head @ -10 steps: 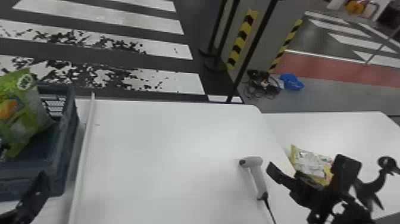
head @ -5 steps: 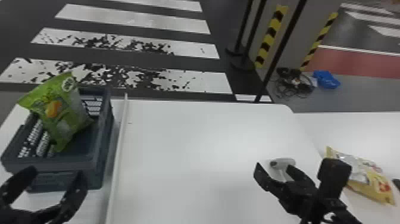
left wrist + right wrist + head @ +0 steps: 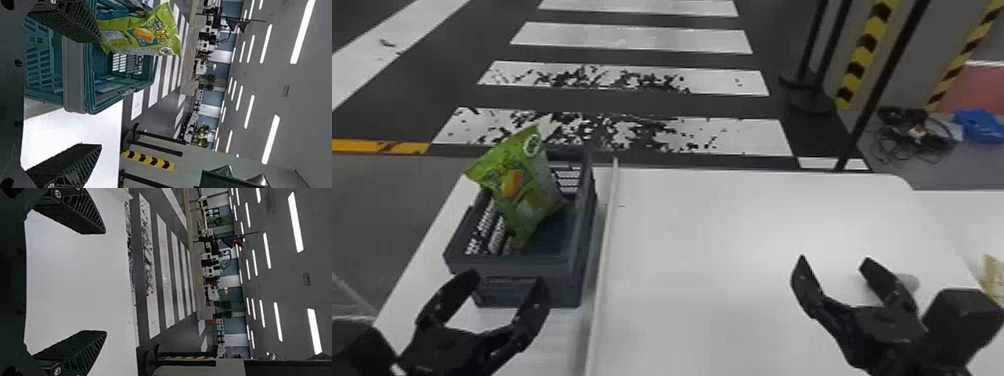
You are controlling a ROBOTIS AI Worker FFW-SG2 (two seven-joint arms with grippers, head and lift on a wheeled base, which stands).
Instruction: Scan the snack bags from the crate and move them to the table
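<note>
Green bag (image 3: 524, 185) leans in crate (image 3: 504, 264), frame left, likely unscanned; yellow bag (image 3: 994, 277), right edge, probably done; left gripper (image 3: 507, 276), right gripper (image 3: 834, 259), fingers spread, empty.

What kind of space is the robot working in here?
Probably a large indoor hall or demo area: crosswalk stripes painted on the floor, rows of ceiling lights, and a yellow-and-black striped post.

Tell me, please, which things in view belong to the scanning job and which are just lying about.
For the job:
green snack bag, leaning in the crate
white table
pale scanner, partly behind the right tool
yellow bag, cut off at the head view's right edge

Lying about:
black cables on the floor
blue item beside them
</note>
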